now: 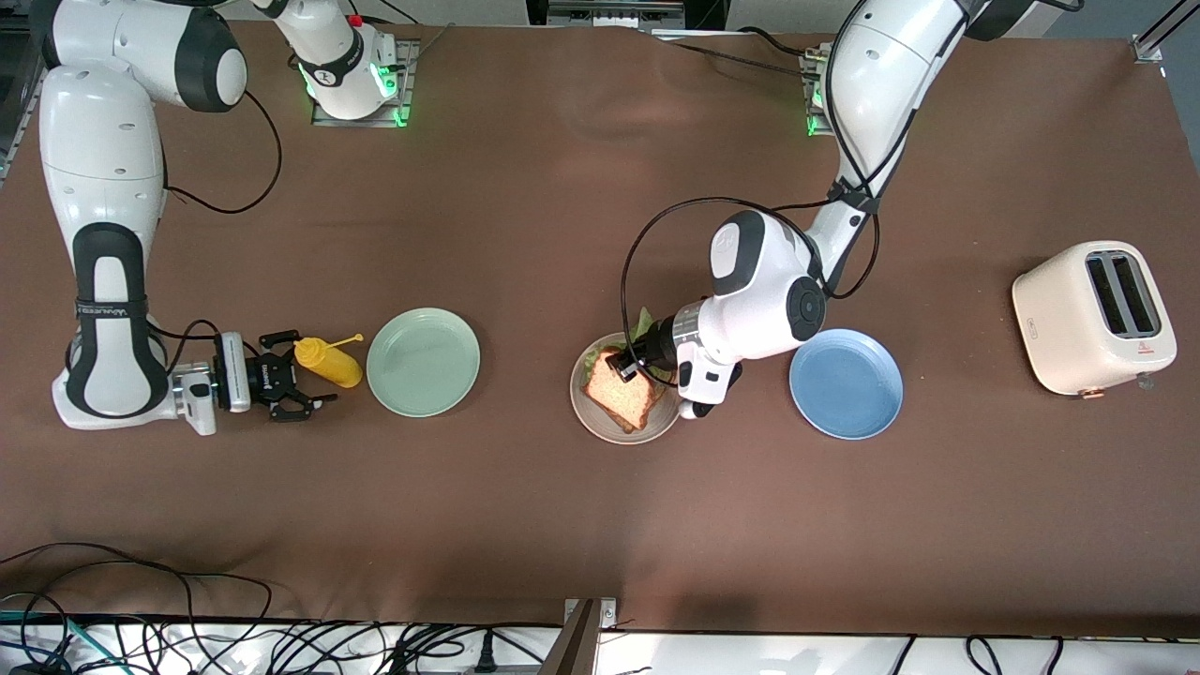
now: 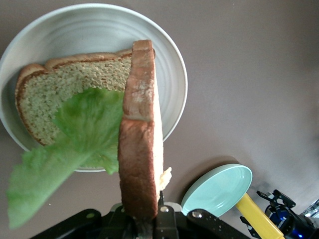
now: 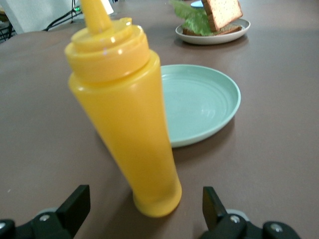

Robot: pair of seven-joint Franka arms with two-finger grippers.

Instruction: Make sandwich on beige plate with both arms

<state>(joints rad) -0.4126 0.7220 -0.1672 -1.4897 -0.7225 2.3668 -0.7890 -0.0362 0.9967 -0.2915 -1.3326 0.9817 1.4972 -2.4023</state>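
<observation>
Left gripper (image 1: 626,366) clamping bread slice (image 2: 141,134), right gripper (image 1: 302,367) wide

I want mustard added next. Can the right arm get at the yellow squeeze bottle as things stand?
Probably yes. The right claw is open beside the mint-green plate, its fingers apart at either side of the upright yellow squeeze bottle, and nothing stands between them.

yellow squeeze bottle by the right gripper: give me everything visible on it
The yellow squeeze bottle is glossy, plastic-looking, tapering toward its base, with a ribbed yellow cap and a long thin nozzle. It stands upright on the brown table, beside the mint-green plate toward the right arm's end. The right gripper sits at it with fingers open on either side, touching nothing. No label or contents can be made out.
</observation>
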